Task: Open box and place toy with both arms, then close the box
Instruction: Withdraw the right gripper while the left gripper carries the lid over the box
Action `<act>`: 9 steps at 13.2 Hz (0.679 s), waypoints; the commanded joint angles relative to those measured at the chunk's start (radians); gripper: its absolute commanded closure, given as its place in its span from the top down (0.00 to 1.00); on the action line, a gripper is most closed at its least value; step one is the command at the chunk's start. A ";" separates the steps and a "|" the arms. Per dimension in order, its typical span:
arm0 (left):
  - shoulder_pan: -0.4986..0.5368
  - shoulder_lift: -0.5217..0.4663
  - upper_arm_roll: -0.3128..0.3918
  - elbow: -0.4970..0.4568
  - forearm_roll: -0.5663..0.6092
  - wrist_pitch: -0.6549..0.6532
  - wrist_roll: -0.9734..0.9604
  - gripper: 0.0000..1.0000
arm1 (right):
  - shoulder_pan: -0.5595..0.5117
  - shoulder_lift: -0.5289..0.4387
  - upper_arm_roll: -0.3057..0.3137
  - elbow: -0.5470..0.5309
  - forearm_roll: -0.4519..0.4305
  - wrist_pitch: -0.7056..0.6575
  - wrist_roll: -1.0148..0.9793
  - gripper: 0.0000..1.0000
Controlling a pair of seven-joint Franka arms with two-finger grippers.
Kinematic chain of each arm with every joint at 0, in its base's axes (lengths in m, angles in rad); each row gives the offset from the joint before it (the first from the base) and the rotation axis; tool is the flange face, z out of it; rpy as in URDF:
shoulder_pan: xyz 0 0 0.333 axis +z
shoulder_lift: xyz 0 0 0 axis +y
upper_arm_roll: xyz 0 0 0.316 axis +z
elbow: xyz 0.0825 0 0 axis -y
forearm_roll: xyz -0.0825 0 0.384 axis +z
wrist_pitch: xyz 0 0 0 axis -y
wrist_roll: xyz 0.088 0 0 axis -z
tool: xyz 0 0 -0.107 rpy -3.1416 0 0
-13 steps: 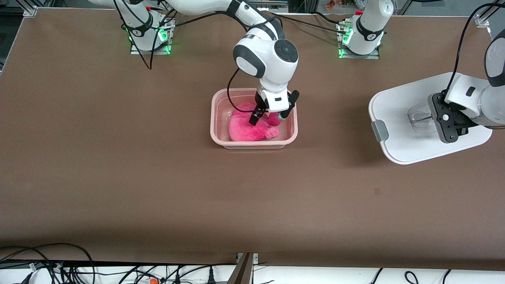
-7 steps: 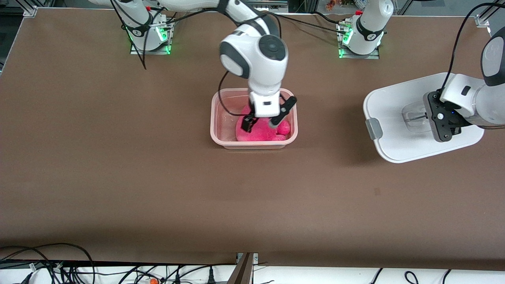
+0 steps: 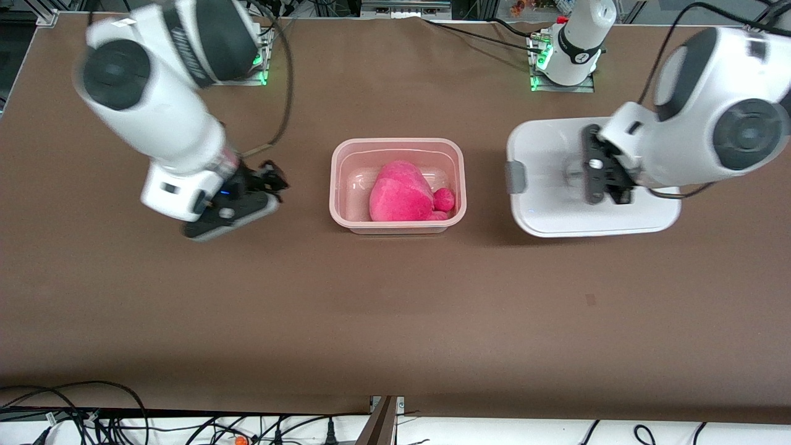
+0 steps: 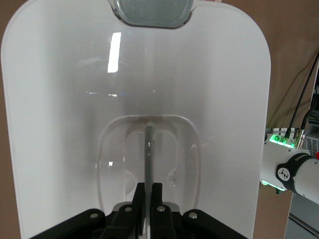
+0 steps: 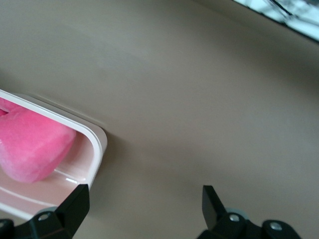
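Observation:
The box (image 3: pixel 346 185), a translucent pale-pink tub, stands open in the middle of the table with the hot-pink toy (image 3: pixel 401 198) lying inside it. My left gripper (image 3: pixel 584 178) is shut on the clear recessed handle (image 4: pixel 148 149) of the white lid (image 3: pixel 544 210) and holds the lid up beside the box, toward the left arm's end. The lid's grey clip (image 3: pixel 515 177) faces the box. My right gripper (image 3: pixel 272 180) is open and empty over bare table toward the right arm's end. In the right wrist view the gripper (image 5: pixel 144 201) shows the box corner (image 5: pixel 97 144) and the toy (image 5: pixel 30 149).
The left arm's base (image 3: pixel 568 55) stands at the table's edge farthest from the front camera. Cables (image 3: pixel 93 414) lie along the nearest edge. The lid's clip also shows in the left wrist view (image 4: pixel 152 12).
My right gripper has left the toy in the box and swung out toward the right arm's end. My left gripper has carried the lid closer to the box.

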 commanded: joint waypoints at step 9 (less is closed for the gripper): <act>-0.500 0.195 0.015 0.024 -0.060 0.371 -0.450 0.00 | -0.275 -0.460 -0.016 -0.525 0.028 0.017 -0.001 1.00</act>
